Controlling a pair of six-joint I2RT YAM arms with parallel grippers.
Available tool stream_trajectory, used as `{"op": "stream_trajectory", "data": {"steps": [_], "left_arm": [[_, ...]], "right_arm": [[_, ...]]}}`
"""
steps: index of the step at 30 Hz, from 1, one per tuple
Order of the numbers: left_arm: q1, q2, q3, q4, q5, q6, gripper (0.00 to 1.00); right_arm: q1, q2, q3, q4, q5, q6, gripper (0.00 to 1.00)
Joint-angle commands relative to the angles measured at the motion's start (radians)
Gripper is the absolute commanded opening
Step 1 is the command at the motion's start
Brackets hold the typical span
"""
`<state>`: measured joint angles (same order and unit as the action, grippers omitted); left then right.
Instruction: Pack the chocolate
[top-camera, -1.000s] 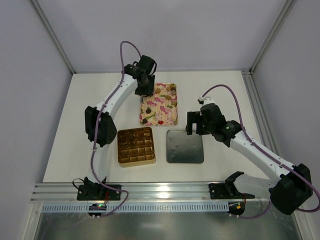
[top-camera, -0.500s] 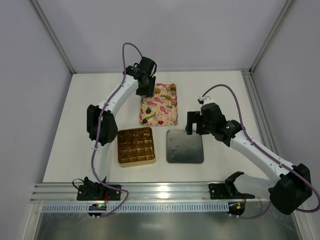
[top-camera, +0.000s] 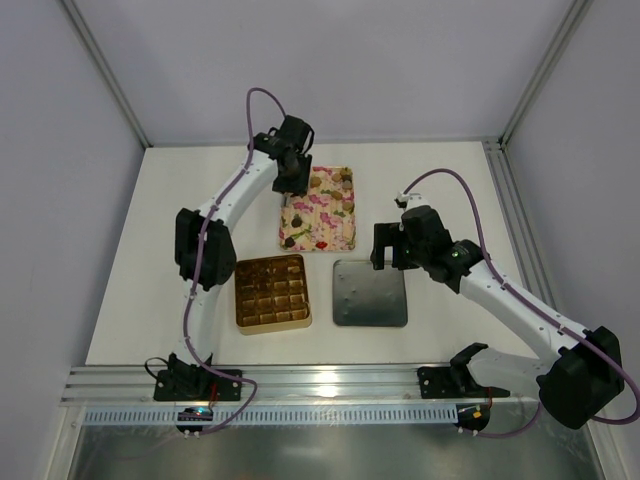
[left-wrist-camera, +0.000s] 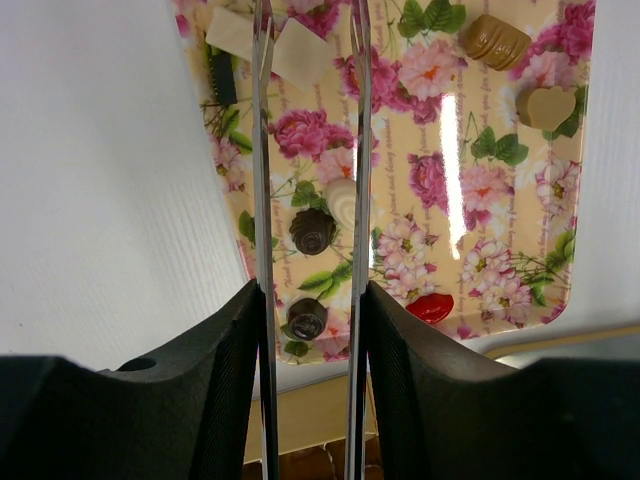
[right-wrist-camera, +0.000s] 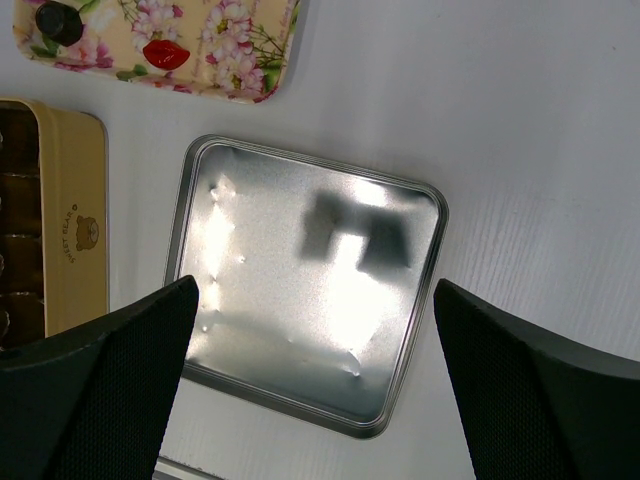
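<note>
An empty insert, a grid of dark-brown compartments, fills the square gold box (top-camera: 241, 300) at the front left of the table. The box's edge also shows in the right wrist view (right-wrist-camera: 75, 200) and the left wrist view (left-wrist-camera: 310, 410). My left gripper (top-camera: 289, 183) hovers over the far-left corner of the pink-floral tray (top-camera: 330, 225). Its thin fingers (left-wrist-camera: 262, 200) stand a little apart with nothing held. Loose sweets lie between them on the tray (left-wrist-camera: 470, 200). My right gripper (top-camera: 386, 246) is wide open and empty above the grey lid (top-camera: 370, 292), which lies inside-up (right-wrist-camera: 310, 290).
The floral tray holds several loose sweets, among them a dark swirl (left-wrist-camera: 312, 230), a dark round one (left-wrist-camera: 305, 318), a red lips shape (left-wrist-camera: 430, 307) and a heart (left-wrist-camera: 548, 105). White walls and a metal frame enclose the table; a rail (top-camera: 330, 380) runs along its near edge.
My left gripper has moved a little toward the far-left corner of the floral tray. The right arm, box and lid have not moved.
</note>
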<state>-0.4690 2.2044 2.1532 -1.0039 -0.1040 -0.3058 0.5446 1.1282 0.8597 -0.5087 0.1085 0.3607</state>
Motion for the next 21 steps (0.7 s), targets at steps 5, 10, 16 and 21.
{"op": "stream_trajectory", "data": {"steps": [5, 10, 16, 21], "left_arm": [[0.001, 0.003, -0.007, 0.019, -0.010, 0.020, 0.44], [0.001, 0.001, -0.023, 0.014, -0.014, 0.020, 0.44], [0.000, -0.026, -0.041, 0.010, -0.008, 0.017, 0.43], [-0.010, -0.043, -0.050, 0.002, -0.003, 0.017, 0.43]], "right_arm": [[-0.006, -0.022, 0.009, 0.009, -0.001, -0.006, 1.00], [-0.006, -0.031, 0.002, 0.007, -0.001, -0.005, 1.00], [-0.008, -0.042, -0.002, 0.006, -0.001, -0.003, 1.00], [-0.006, -0.048, -0.005, 0.004, -0.004, 0.001, 1.00]]}}
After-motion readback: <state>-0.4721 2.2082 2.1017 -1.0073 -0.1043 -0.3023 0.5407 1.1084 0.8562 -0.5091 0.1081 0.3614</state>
